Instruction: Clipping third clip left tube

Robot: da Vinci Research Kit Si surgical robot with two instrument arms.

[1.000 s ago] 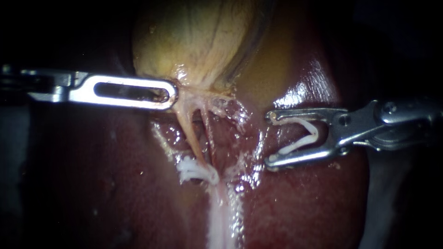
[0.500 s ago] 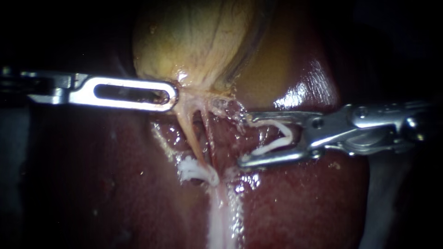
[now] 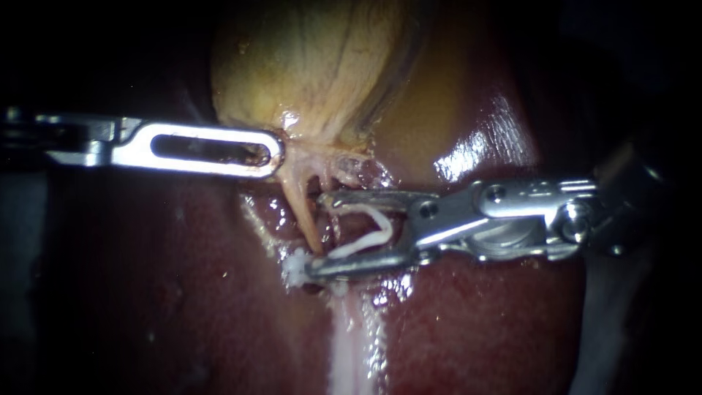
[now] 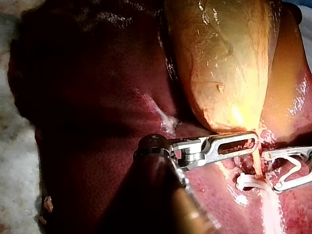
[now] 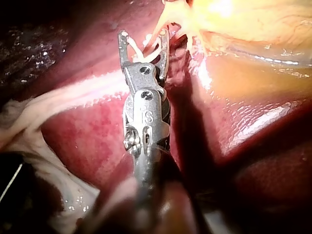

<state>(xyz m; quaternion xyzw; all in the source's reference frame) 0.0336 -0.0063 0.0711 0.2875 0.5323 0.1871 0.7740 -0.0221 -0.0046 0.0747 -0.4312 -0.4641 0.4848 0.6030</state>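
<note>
I count two instruments: my left instrument (image 3: 272,153) and my right instrument (image 3: 319,232). One gallbladder (image 3: 314,66), one liver (image 3: 475,322). Two tubes: the left tube (image 3: 296,205) and a thinner tube (image 3: 330,219). One open clip (image 3: 369,232) is carried by my right instrument. The fitted clips (image 3: 295,265) on the left tube run together, so I cannot count them.

The endoscope looks from close in, side-on to the jaws of the right instrument (image 3: 316,234), with the left instrument (image 3: 274,155) just beside them. Each wrist camera looks forward along its own shaft from slightly farther back. All three views share the clip (image 3: 365,234) held in those jaws and the gallbladder (image 3: 314,66) beyond.
</note>
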